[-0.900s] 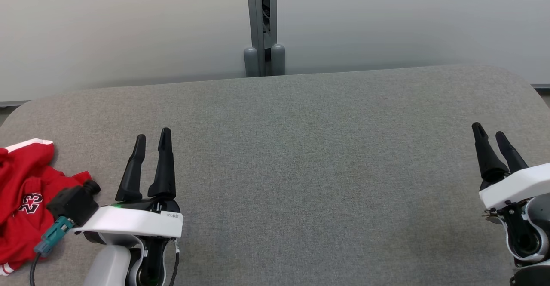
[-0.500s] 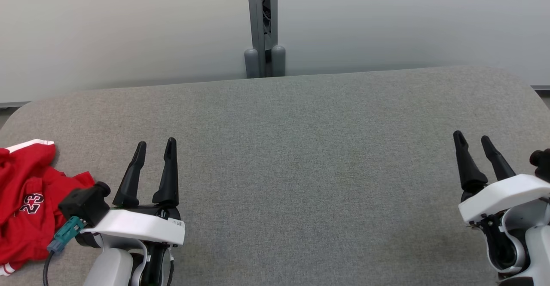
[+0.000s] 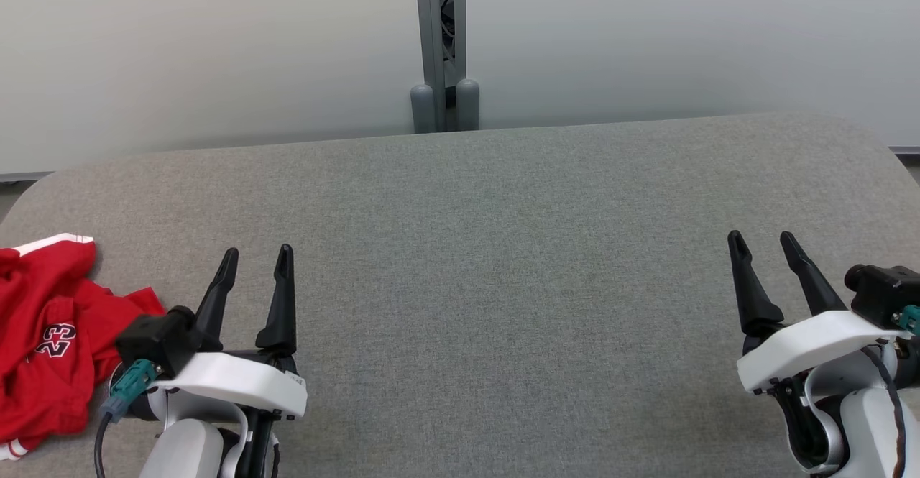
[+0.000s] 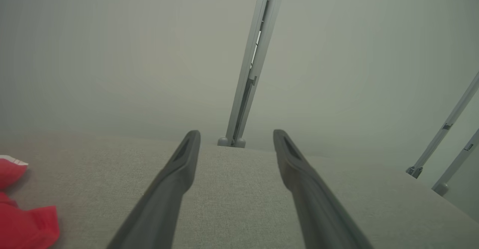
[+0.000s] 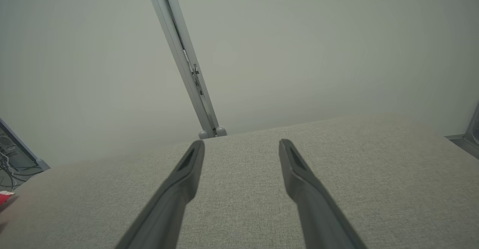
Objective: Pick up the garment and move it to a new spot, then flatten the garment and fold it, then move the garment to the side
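Showed a broad grey fabric-covered desk across the head view. Found the red garment, crumpled and marked 23, lying at the desk's 8 o'clock edge. Placed the left gripper at 7 o'clock, just beside the garment, fingers spread, holding nothing. Placed the right gripper at 4 o'clock, likewise spread, well apart from the garment. Caught a thin grey metal post at 12 o'clock.
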`<state>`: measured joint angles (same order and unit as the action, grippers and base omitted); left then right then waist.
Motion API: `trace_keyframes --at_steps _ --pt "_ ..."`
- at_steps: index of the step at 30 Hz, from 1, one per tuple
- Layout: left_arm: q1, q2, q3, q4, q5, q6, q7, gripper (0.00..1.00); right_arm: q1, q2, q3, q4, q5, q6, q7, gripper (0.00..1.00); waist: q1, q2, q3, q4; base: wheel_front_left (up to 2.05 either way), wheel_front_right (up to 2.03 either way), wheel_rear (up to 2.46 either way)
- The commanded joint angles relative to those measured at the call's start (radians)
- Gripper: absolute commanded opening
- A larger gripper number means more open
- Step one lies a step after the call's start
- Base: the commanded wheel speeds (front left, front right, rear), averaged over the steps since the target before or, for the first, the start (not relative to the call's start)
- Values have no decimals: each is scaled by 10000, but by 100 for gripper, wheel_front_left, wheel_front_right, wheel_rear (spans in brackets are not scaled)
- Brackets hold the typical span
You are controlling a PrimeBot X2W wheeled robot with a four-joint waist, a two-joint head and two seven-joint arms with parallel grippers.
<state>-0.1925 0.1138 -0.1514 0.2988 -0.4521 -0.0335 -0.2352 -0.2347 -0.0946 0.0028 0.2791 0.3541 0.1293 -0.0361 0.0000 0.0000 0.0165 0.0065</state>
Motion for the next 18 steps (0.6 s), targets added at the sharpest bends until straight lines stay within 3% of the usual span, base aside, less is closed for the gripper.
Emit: trace_keyframes --at_steps 1,18 --pt "-158 77 51 -60 242 88 33 100 34 -50 11 -47 -217 16 -146 100 0 0 -1 3 0 0 0" --pt "32 153 193 86 1497 294 278 100 316 225 206 241 -1272 19 -1035 100 0 0 23 44 0 0 0"
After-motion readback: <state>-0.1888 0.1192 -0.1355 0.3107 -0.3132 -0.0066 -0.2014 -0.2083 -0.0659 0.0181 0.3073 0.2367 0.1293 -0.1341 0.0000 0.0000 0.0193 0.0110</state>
